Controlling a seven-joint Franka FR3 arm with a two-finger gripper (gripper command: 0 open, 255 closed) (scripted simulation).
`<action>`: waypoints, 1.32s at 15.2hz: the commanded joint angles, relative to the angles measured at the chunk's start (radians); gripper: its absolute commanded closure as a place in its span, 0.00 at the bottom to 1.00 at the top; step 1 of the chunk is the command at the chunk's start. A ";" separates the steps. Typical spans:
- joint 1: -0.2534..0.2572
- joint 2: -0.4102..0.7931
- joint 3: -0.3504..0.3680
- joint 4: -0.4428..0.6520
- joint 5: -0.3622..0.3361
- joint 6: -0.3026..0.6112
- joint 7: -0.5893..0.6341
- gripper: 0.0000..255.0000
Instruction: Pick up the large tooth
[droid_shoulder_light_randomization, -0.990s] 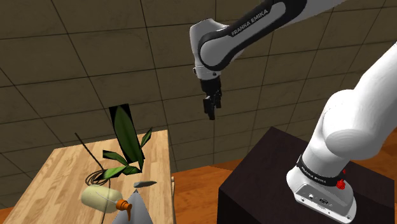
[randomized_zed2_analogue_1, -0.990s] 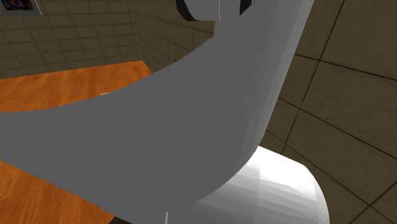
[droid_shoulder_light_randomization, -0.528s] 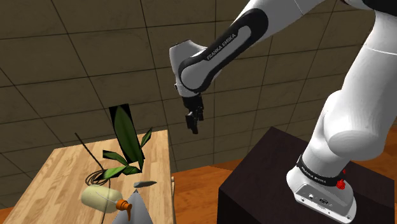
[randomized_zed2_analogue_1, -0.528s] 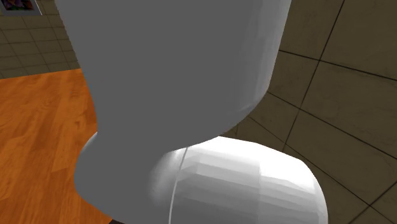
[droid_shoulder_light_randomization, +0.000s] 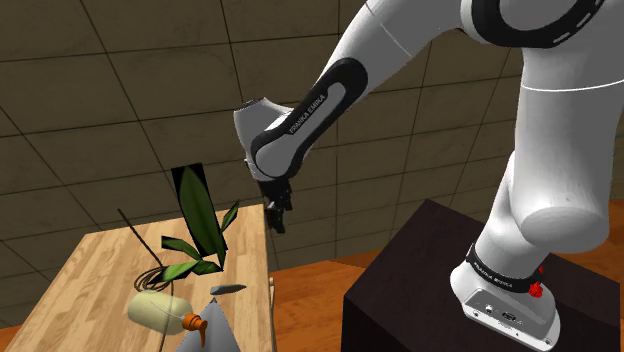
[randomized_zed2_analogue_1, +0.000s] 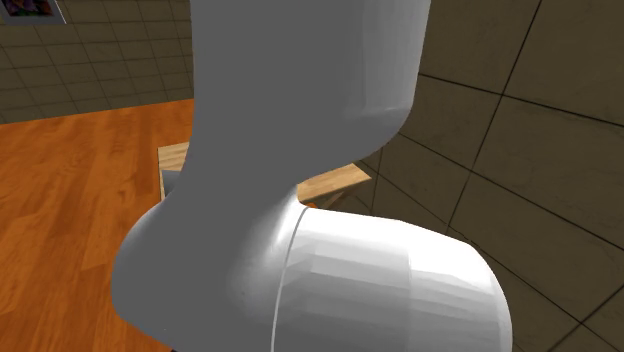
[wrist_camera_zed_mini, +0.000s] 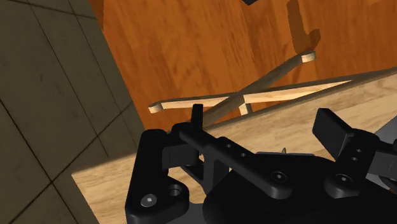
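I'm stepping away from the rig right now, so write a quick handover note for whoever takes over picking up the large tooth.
Gripper: open and empty, in the air by the table's far corner in the shoulder view.
Tooth: probably the small flat grey piece just behind the grey cone's tip, in front of the plant; I can't be sure. It is untouched.
Done: nothing grasped yet.
Left: move over the tooth, lower, close, lift.
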 joint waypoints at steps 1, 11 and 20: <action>0.021 0.076 0.006 0.063 -0.023 0.017 0.009 0.00; 0.145 0.417 0.014 0.398 -0.123 0.043 0.027 0.00; 0.262 0.691 -0.005 0.732 -0.160 0.002 0.000 0.00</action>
